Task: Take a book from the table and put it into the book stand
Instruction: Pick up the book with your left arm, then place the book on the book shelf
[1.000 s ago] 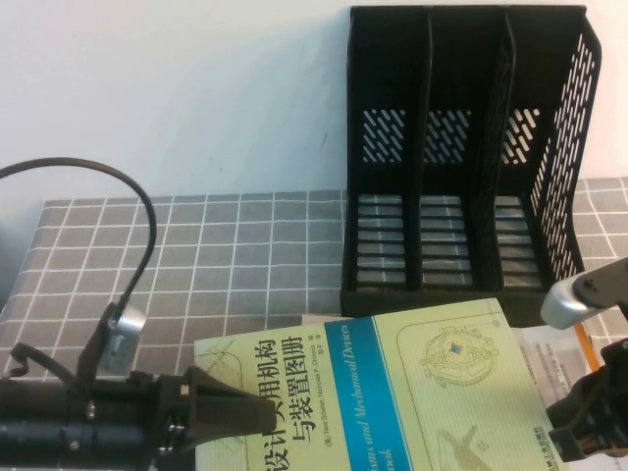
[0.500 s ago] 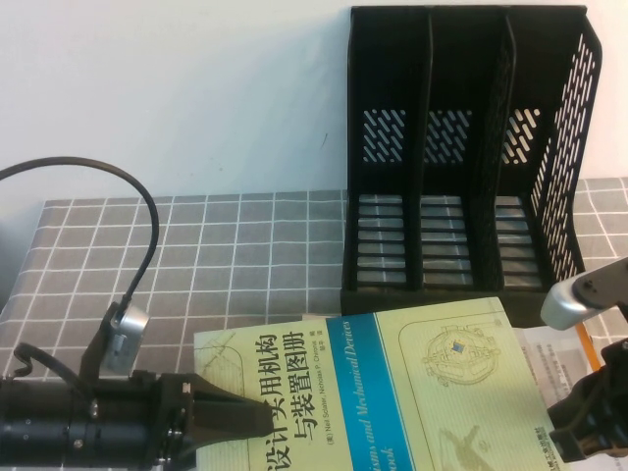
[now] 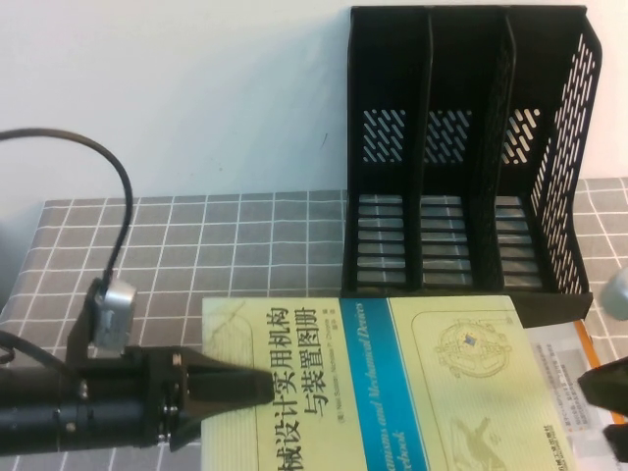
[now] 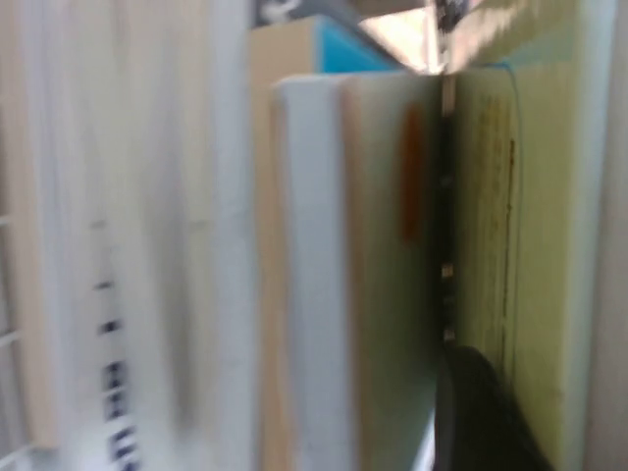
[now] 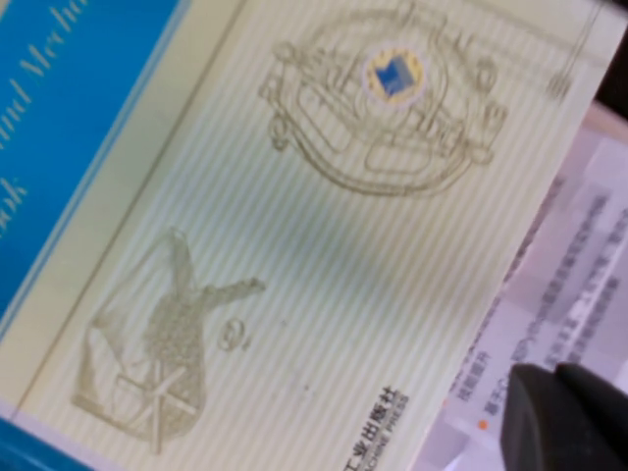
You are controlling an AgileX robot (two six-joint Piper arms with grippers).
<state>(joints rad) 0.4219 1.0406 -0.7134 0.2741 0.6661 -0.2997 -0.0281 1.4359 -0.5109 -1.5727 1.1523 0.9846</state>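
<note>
Fingers of left gripper (image 3: pixel 257 388) clamp one book (image 3: pixel 412 383) (three-slot book stand (image 3: pixel 461 157) behind); right gripper's (image 3: pixel 613 407) grip unclear.

Lower left of the high view: the left gripper (image 3: pixel 257 389), a matte black arm with tapered black jaws, a silver cylindrical camera clipped on top, trailing a looping black cable. Lower right edge: the right gripper (image 3: pixel 610 404), black, beneath a silver-grey fitting.

A white book (image 3: pixel 564 378) with an orange edge lies under another book.
</note>
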